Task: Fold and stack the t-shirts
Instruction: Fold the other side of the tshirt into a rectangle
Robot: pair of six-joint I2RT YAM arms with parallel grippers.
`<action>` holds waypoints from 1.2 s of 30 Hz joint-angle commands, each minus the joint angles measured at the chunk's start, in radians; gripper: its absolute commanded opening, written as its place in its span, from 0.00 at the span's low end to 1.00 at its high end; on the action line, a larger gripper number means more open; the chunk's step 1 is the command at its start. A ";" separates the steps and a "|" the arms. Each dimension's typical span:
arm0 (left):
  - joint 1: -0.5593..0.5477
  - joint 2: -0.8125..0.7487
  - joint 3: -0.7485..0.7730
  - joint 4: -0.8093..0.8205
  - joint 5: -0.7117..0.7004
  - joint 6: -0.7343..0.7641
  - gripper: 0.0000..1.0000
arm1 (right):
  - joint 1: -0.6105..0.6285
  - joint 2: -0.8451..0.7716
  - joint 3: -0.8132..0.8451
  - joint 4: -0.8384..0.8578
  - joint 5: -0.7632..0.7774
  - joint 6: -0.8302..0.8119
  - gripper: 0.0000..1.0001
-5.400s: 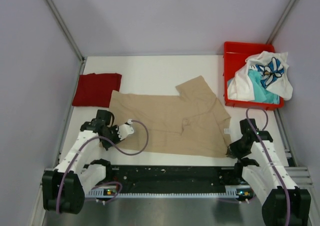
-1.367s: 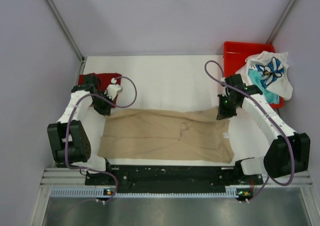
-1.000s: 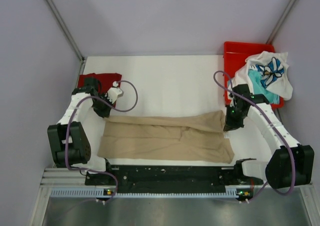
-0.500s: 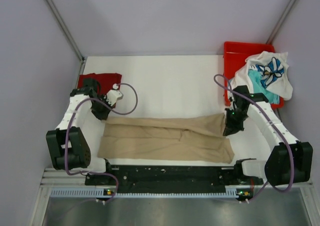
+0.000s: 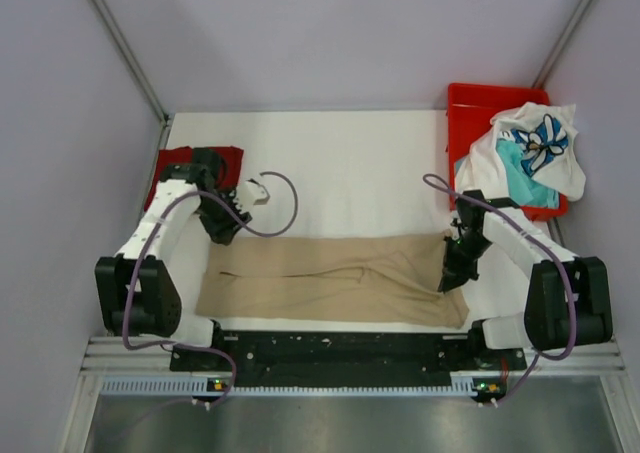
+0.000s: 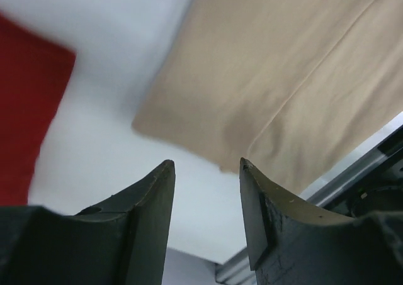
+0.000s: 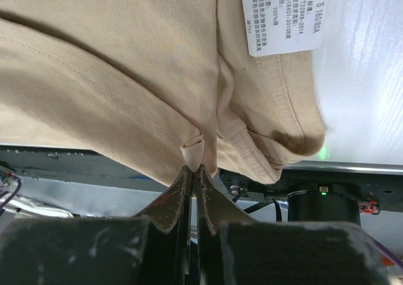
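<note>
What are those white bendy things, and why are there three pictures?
They are two robot arms with pinching fingers. One picture looks down from above; the other two come from a camera on each wrist. On the table lies a tan t-shirt folded into a long strip, near a dark red t-shirt. A red bin holds a white printed shirt and a teal shirt. The right gripper pinches the tan shirt's edge; the left gripper is open and empty.

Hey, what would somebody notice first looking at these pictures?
A tan t-shirt lies folded into a long band across the near side of the table, the right gripper pinching its right end. At the far right, a red bin overflows with a white blue-printed shirt.
</note>
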 commanded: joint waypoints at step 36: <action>-0.947 0.733 0.524 0.625 0.287 -0.812 0.51 | -0.007 -0.389 -0.347 0.242 0.106 0.537 0.32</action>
